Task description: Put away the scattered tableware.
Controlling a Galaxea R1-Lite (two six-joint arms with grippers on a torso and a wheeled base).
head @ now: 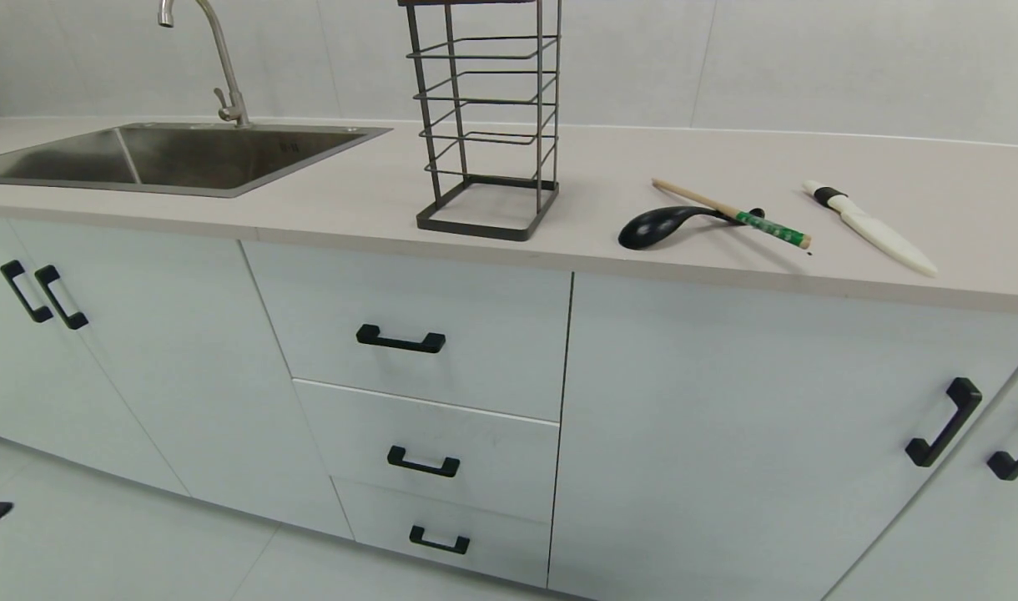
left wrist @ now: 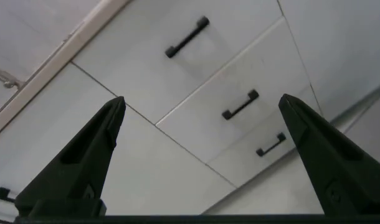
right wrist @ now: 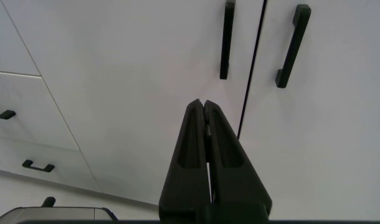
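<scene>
Hands sit low before the cabinet fronts: I read the left hand (left wrist: 202,99) spread wide and the right hand (right wrist: 204,104) pressed together. Near the tabletop (head: 350,200) front edge, the spoon (head: 667,225) lies left-right, bowl leftward. The chopsticks (head: 730,213) cross its handle, green-banded ends pointing near-right. Lifting the spoon first could roll them off the edge.

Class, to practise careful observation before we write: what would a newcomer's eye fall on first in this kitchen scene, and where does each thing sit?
A tall black wire rack stands mid-counter, right of the stainless steel sink. Further right lie a glossy black spoon with wooden chopsticks banded in green across its handle. Apart from them lies a white knife with a black band.
</scene>
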